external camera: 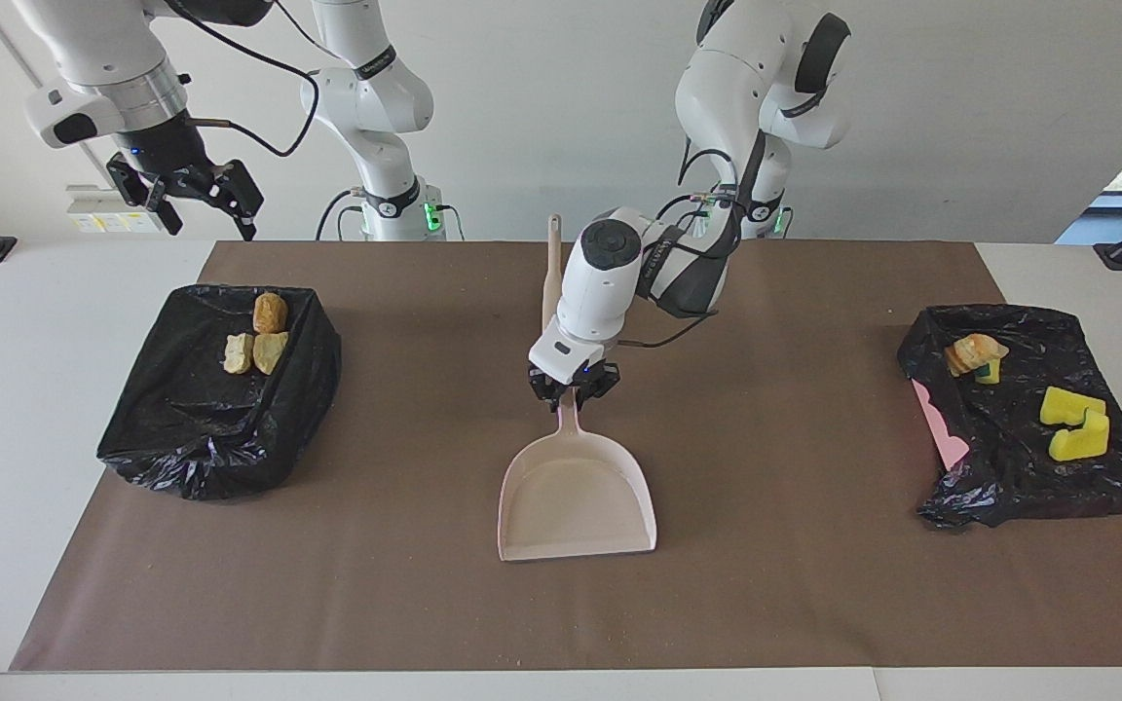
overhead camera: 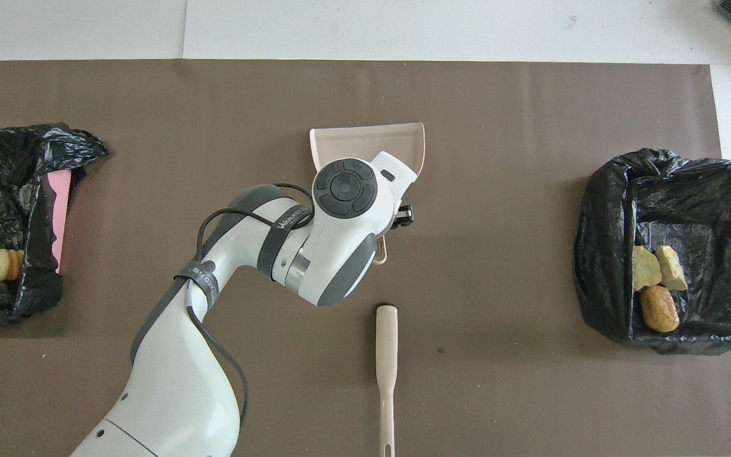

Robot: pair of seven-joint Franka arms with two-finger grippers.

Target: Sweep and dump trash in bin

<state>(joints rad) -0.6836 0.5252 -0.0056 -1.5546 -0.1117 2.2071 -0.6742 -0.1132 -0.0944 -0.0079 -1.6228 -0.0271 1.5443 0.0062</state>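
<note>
Three bread lumps in one bin, four scraps in the other bin; left gripper fingers apart over the dustpan handle, right gripper fingers apart

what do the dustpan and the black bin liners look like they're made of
Dustpan: probably moulded plastic, pale pink-beige, smooth and matte, with thin even walls and a one-piece handle. Bin liners: thin plastic film, glossy black, crumpled into shiny creases; one drapes over a pink rim.

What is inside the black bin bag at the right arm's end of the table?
Three bread-like lumps lie together inside the black bin bag, on the side nearer the robots. Folds of the bag may cover more.
</note>
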